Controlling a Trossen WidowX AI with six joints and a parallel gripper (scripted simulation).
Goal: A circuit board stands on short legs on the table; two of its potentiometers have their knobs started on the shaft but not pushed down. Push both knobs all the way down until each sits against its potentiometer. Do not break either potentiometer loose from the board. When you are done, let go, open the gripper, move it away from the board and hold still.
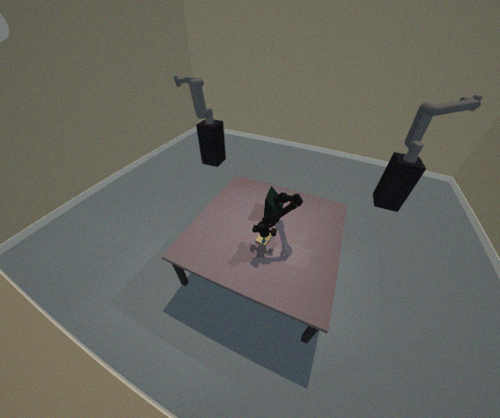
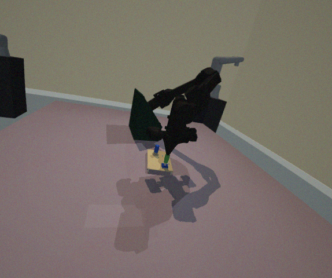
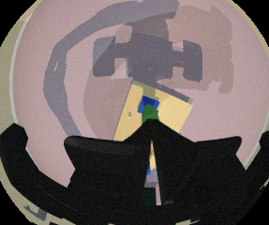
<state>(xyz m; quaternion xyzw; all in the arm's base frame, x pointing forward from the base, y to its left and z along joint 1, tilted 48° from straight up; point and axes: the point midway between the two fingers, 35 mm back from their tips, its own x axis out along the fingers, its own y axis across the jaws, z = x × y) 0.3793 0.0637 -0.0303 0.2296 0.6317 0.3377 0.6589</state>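
The yellow circuit board (image 1: 259, 240) (image 2: 152, 164) (image 3: 173, 110) stands on short legs on the pink table. A green knob (image 2: 166, 158) (image 3: 150, 113) stands above a blue potentiometer (image 2: 164, 165) (image 3: 148, 103), with a small light gap between them in the exterior view. A blue knob (image 2: 156, 148) stands over a grey potentiometer (image 2: 155, 154) at the board's far side; in the wrist view the fingers mostly hide it. My gripper (image 2: 168, 153) (image 3: 151, 123) is shut and empty, fingertips pointing down at the top of the green knob; whether they touch it I cannot tell.
A dark green upright panel (image 1: 272, 202) (image 2: 142, 119) stands behind the board, beside my arm. Shadows of the arm fall on the pink table (image 1: 205, 243) (image 2: 55, 179). Two grey arms on black pedestals (image 1: 211, 144) (image 1: 396, 184) stand beyond the table.
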